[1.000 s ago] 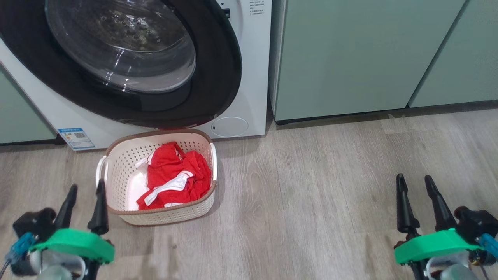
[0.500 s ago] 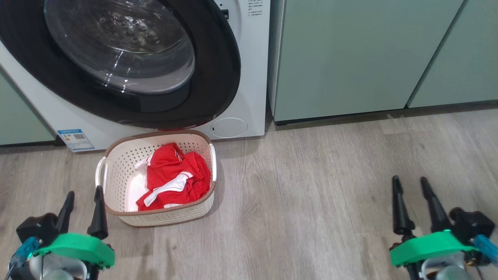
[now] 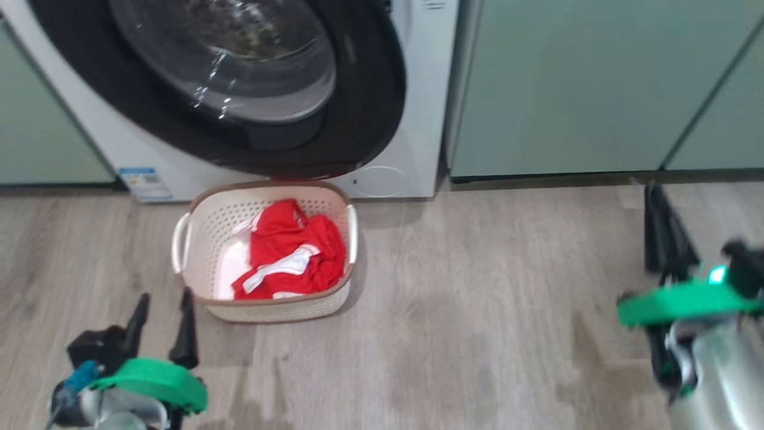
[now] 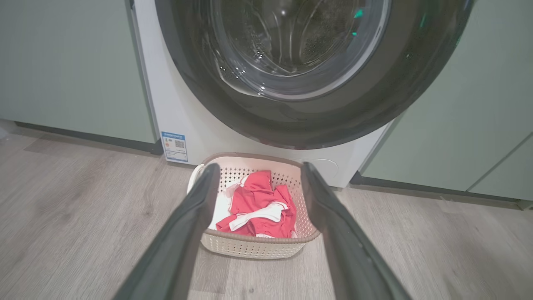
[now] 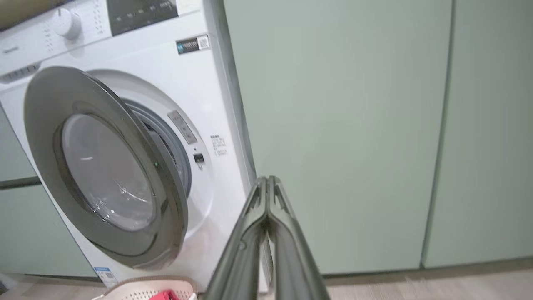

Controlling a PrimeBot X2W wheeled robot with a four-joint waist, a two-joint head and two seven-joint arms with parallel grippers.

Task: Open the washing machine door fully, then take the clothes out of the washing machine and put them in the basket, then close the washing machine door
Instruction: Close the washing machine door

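Observation:
The washing machine door (image 3: 370, 119), black-rimmed with a bulging glass centre, stands partly swung out from the white washing machine (image 3: 421, 149). In the right wrist view the door (image 5: 104, 166) hangs ajar at the machine's front (image 5: 200, 83). Below it on the floor sits the cream basket (image 3: 280, 310) with the red and white clothes (image 3: 298, 251) lying inside. My left gripper (image 3: 166, 297) is open, just near-left of the basket. Its wrist view frames the basket (image 4: 254, 248) and clothes (image 4: 258, 204) between the spread fingers (image 4: 200, 200). My right gripper (image 3: 653, 194), blurred, is shut with nothing in it, far right; its fingers (image 5: 266, 183) are pressed together.
Pale green cabinets (image 3: 567, 89) flank the machine on the right, with another (image 3: 36, 119) on the left. Grey wood-look floor (image 3: 477, 298) spreads between the basket and my right arm. A small round hatch (image 3: 379, 181) sits at the machine's lower right corner.
My right gripper has shut its fingers and risen toward the cabinets. The head camera has shifted, sliding the whole scene rightward. Basket, clothes and left gripper keep their places relative to each other.

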